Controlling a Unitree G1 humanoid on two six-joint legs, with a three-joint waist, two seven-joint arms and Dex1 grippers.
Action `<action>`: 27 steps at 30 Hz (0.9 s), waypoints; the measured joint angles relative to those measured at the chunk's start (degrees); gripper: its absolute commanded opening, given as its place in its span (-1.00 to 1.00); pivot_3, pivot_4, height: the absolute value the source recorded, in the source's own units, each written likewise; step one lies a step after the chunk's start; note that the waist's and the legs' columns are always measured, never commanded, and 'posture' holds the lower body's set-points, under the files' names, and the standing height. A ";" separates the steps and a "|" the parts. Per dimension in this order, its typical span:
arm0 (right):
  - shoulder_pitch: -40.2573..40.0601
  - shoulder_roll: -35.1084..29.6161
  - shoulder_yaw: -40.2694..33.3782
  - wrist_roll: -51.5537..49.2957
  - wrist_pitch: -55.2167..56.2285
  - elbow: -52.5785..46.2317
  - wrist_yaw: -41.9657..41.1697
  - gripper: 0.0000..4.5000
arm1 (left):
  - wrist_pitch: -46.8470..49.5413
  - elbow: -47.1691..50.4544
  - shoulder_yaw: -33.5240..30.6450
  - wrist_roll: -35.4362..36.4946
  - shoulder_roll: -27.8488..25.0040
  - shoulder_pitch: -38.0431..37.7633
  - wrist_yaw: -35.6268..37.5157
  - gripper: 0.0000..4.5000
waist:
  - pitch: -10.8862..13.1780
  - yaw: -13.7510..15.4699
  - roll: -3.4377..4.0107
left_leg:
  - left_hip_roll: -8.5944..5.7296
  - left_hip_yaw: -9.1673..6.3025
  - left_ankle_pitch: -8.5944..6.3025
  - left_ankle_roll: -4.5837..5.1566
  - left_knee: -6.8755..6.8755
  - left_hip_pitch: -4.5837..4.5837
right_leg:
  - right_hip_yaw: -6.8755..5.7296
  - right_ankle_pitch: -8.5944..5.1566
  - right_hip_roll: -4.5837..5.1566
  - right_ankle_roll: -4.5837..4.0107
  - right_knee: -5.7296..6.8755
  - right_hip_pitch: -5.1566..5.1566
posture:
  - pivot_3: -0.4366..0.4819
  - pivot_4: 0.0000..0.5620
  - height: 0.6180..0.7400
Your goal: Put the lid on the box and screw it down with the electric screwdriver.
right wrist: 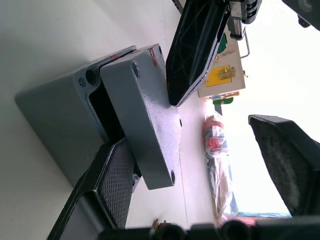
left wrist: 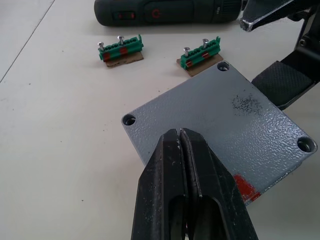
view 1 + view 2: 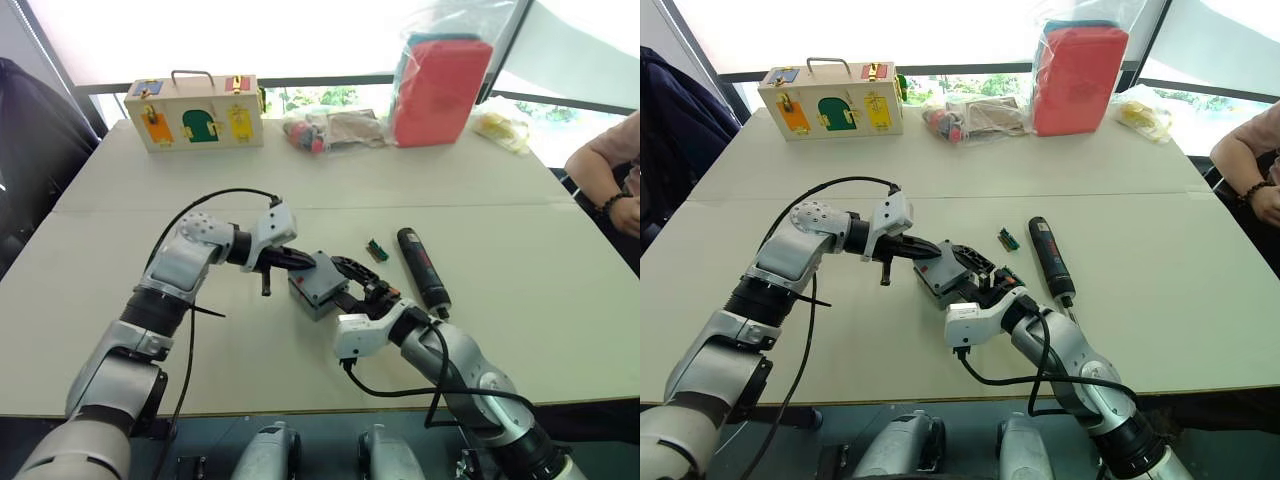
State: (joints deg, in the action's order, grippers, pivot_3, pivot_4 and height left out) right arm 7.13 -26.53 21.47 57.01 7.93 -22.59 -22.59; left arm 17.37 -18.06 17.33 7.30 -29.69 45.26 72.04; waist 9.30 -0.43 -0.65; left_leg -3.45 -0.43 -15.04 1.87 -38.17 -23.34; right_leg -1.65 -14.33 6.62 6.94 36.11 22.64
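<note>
Lid [image 2: 215, 120] resting on the box [image 1: 60, 115], both grippers at it.

On the counter [image 3: 520, 300] the lid sits a little shifted on the box, so one box corner shows uncovered. Left gripper [image 2: 180, 137] has its fingers pressed together with no gap, and their tips touch the top face of the lid. Right gripper [image 3: 352, 278] is wide open: one finger [image 1: 112, 185] lies against the edge of the lid and box, the other stands well apart. Electric screwdriver [image 3: 423, 267] lies on the counter near the box, just beside two small green blocks [image 2: 120, 49].
</note>
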 measured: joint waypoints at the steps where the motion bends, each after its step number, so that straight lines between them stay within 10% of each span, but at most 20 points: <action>1: -0.39 -0.35 -0.05 -0.14 0.00 -0.43 -0.21 0.69 | -0.51 0.01 0.11 -0.43 0.00 -0.05 -0.02 -1.00 | -0.06 -0.03 0.00 | 0.00 0.00 0.00 0.00 0.00 0.00 | 0.00 0.00 0.00 0.00 0.00 0.00 | -0.05 -0.47 1.00; 21: -9.96 -3.71 -8.90 -8.20 0.19 -6.40 -0.98 0.69 | 1.46 0.68 -3.66 3.69 2.57 -2.40 0.35 -1.00 | -0.21 1.04 -0.01 | 0.00 0.01 -0.03 0.06 0.00 -0.06 | 0.00 -0.01 0.03 0.00 0.01 0.08 | -0.05 -0.47 1.00; 27: -10.42 -2.38 -11.78 -19.22 -0.44 -6.39 -2.09 -0.17 | 10.79 4.46 -10.88 12.57 -0.59 2.38 2.38 -1.00 | -0.15 1.14 -0.03 | 0.03 0.00 -0.04 0.06 -0.01 -0.08 | -0.01 -0.01 0.03 0.00 -0.01 0.07 | -0.05 -0.47 1.00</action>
State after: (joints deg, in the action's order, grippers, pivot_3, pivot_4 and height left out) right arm -3.29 -28.91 9.69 37.79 7.49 -28.99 -24.68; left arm 28.16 -13.60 6.45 19.87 -30.28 47.64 74.42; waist 9.16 0.71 -0.68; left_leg -3.43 -0.43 -15.07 1.93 -38.18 -23.43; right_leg -1.66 -14.34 6.65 6.94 36.10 22.72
